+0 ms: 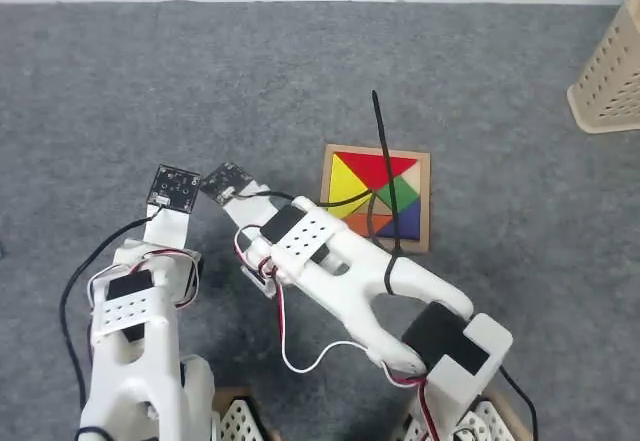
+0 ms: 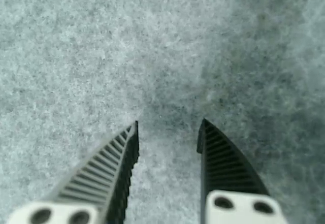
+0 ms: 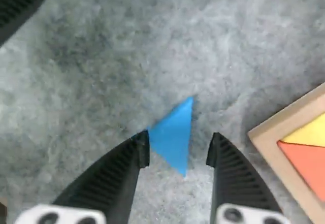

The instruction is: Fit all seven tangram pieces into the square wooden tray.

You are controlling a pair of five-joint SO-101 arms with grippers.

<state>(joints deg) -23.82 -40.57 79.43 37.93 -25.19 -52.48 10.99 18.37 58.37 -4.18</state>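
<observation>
The light blue triangle (image 3: 173, 135) lies flat on the grey felt of the table (image 1: 300, 71), outside the wooden tray (image 3: 264, 132) and near one of its corners; the right gripper (image 3: 177, 144) hangs over it with its jaws narrowly parted on either side of the piece, one dark ribbed finger (image 3: 133, 155) at the triangle's edge and the other a little clear of it; the left gripper (image 2: 167, 127) is held above bare felt with its jaws moderately wide and nothing between them. From above, the wooden tray (image 1: 424, 201) sits right of the table's middle; it holds a yellow piece (image 1: 350, 181), a red piece (image 1: 383, 168), a green piece (image 1: 402, 196), an orange piece (image 1: 360, 223) and a dark blue piece (image 1: 405, 223), and the right arm (image 1: 340, 261) covers its near-left corner. The left arm (image 1: 130, 321) stands just beside it, toward the table's left; a thin black cable (image 1: 380, 131) crosses the tray; a beige perforated basket (image 1: 610, 71) stands at the far right corner. Marks on the wrist circuit boards (image 1: 173, 189) are too small to read.
</observation>
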